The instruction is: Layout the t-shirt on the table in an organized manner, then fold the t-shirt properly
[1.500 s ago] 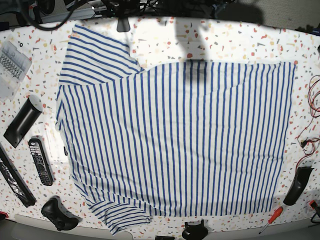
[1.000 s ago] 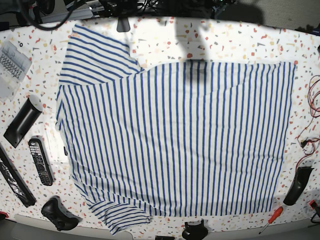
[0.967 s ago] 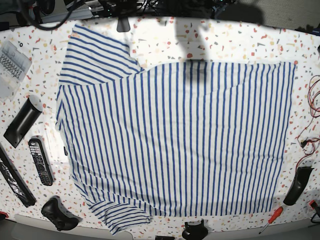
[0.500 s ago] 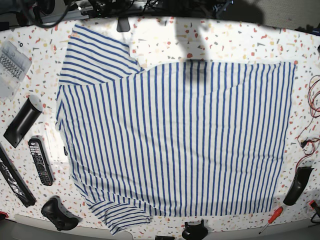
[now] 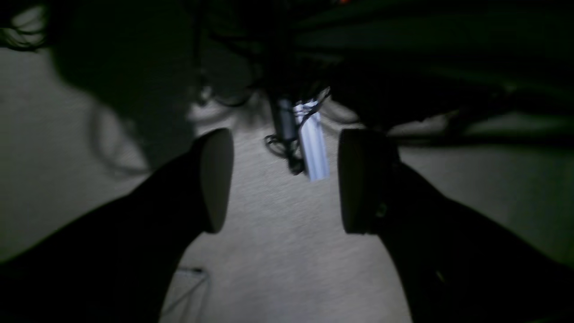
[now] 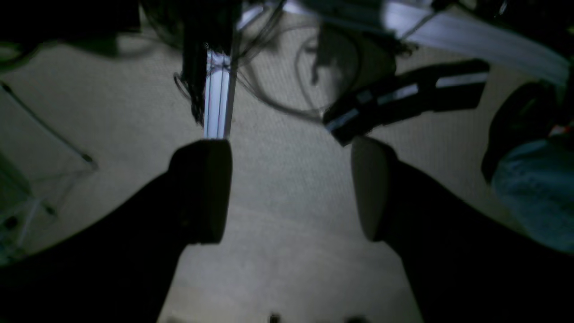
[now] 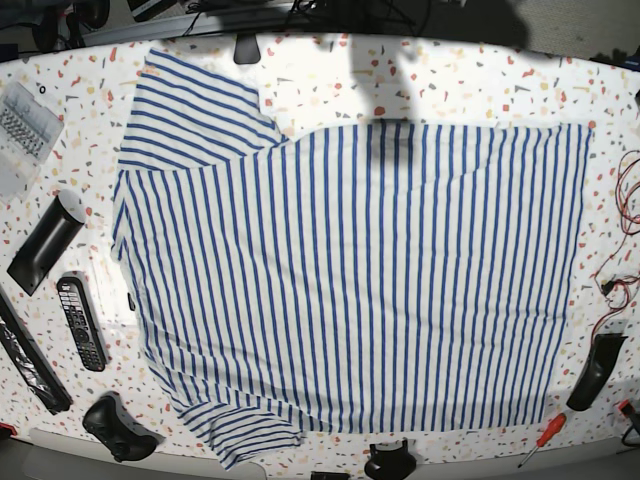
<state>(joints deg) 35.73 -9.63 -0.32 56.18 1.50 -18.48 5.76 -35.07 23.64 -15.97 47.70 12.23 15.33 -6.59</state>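
Black remote control (image 7: 81,322), black game controller (image 7: 117,427), red-handled screwdriver (image 7: 542,439), clear parts box (image 7: 22,132)

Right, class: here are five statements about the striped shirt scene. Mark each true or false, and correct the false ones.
1. The t-shirt lies spread flat on the table. True.
2. The left gripper is clamped on a sleeve. False: its jaws stand apart with nothing between them, over a plain floor.
3. A remote control lies on the table beside the shirt. True.
4. The screwdriver rests on top of the shirt. False: it lies on the table, off the shirt's corner.
5. The right gripper is open and empty. True.
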